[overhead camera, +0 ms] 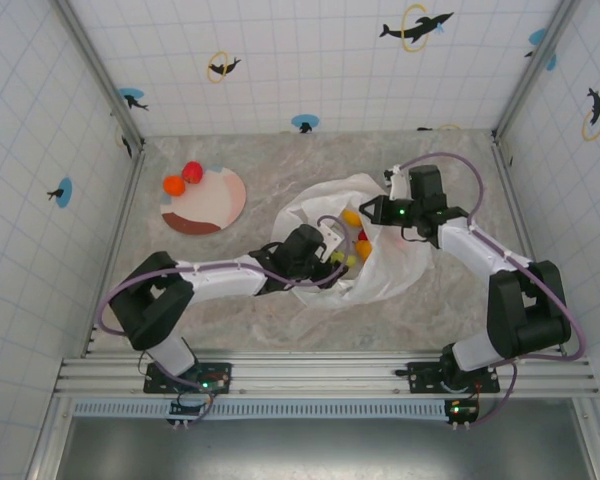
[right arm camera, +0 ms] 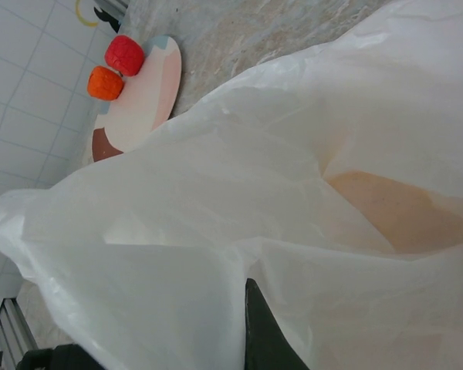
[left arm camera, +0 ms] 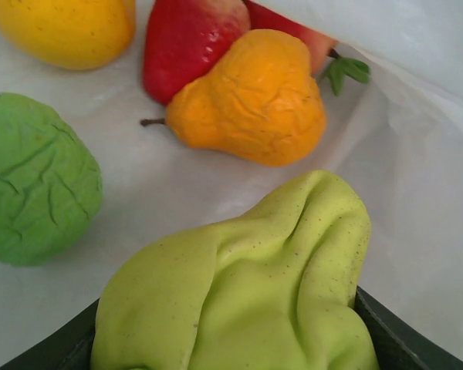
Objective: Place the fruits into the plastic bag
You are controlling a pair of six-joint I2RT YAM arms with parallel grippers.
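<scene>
Nearest us, the left gripper [overhead camera: 332,257] reaches into the large crinkly translucent white plastic bag [overhead camera: 395,265], jaws half apart and clamped on a crumpled pale-green toy fruit [left arm camera: 239,285]. Beyond it in the bag lie a dark-green wrinkled fruit [left arm camera: 35,181], an orange pear [left arm camera: 255,100], a red fruit [left arm camera: 187,42] and a yellow fruit [left arm camera: 65,27]. The right gripper [overhead camera: 372,212] pinches the bag's rim, fully closed. Farthest, we see a round red fruit [overhead camera: 192,172] and a round orange fruit [overhead camera: 173,185] on the pink-white-brown plate [overhead camera: 220,200].

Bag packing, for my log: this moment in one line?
left gripper: holds pale green fruit inside bag; right gripper: shut on bag; plate: red fruit, orange fruit
</scene>
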